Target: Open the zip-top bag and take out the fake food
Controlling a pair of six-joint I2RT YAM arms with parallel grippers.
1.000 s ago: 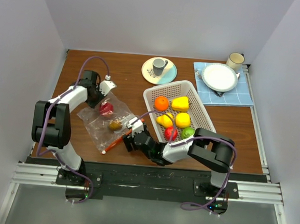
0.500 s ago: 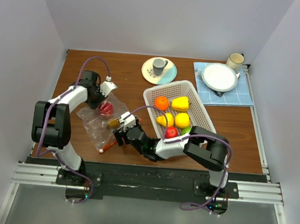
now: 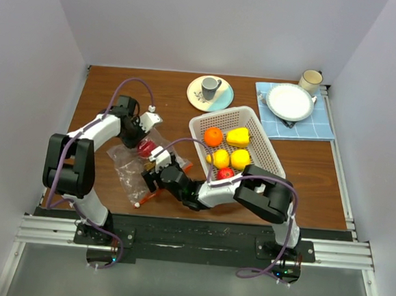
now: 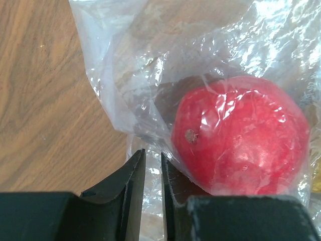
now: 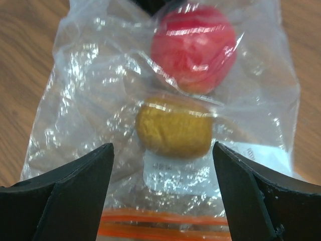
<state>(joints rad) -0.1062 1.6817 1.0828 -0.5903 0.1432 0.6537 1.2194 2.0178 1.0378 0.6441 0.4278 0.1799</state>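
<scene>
Length of the zip-top bag point(image 3: 125, 159) runs far to near, my left gripper point(image 3: 139, 133) at its far end, my right gripper point(image 3: 151, 177) at its near end. Left wrist: fingers clamp plastic beside the red fruit point(image 4: 241, 135). Right wrist: jaws spread wide, zip strip point(image 5: 165, 226) dead ahead, crosswise.

Cut off, covered
Bag point(image 5: 75, 100): zip strip point(image 5: 160, 222) runs off right wrist view's bottom (barely showing); right arm point(image 3: 270, 195) covers a basket point(image 3: 245, 113) corner.

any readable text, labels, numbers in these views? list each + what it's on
No text can be quoted.
On the zip-top bag, the white label patch: faint print, too blurred to read.
Nothing else in any view carries legible writing.
</scene>
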